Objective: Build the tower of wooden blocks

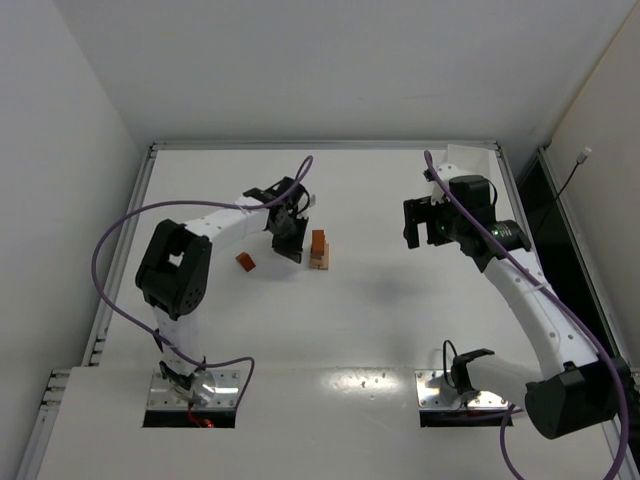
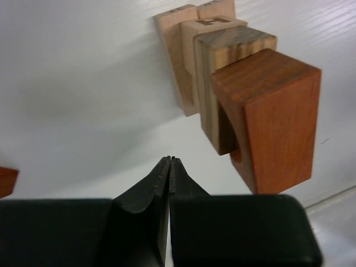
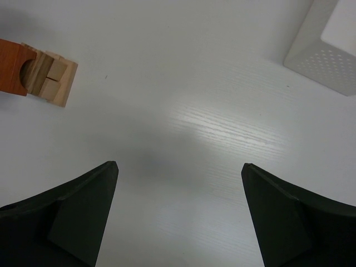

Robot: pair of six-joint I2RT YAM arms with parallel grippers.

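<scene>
The tower point(image 1: 319, 250) stands mid-table: pale tan blocks point(image 2: 222, 50) with a reddish-orange arch block point(image 2: 272, 119) on top. It also shows at the top left of the right wrist view point(image 3: 39, 75). My left gripper point(image 1: 288, 250) is shut and empty, just left of the tower, its fingertips point(image 2: 164, 167) clear of the blocks. A loose reddish-orange block point(image 1: 245, 261) lies on the table left of that gripper, and its edge shows in the left wrist view point(image 2: 6, 181). My right gripper point(image 1: 420, 222) is open and empty, well right of the tower, above bare table.
A white perforated box point(image 3: 328, 47) sits at the far right corner of the table point(image 1: 350, 330). A raised rim point(image 1: 320, 146) runs round the table's back and sides. Purple cables loop off both arms.
</scene>
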